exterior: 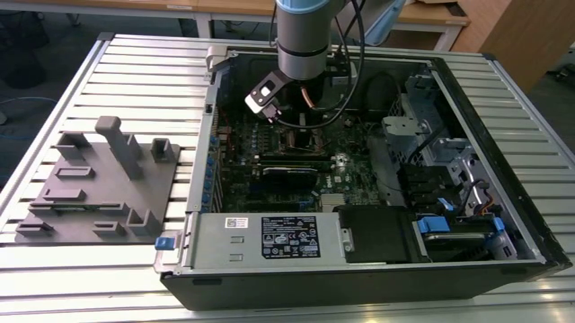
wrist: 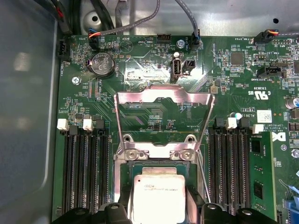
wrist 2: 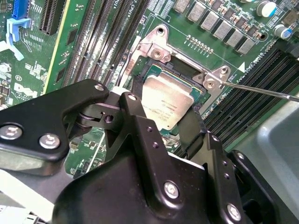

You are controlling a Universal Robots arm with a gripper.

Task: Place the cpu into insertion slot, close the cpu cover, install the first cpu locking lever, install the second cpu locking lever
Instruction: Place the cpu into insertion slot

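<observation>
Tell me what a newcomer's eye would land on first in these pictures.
In the exterior view, the grey robot arm plunges into the open computer case on the slatted table. In both wrist views, the pale cpu sits at the insertion slot, right at the black hand, amid green circuit board. In the first wrist view, the cpu cover stands swung up, not closed.

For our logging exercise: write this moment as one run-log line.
gripper: fingers shut on cpu | cpu: at insertion slot | cpu cover: open, raised
</observation>
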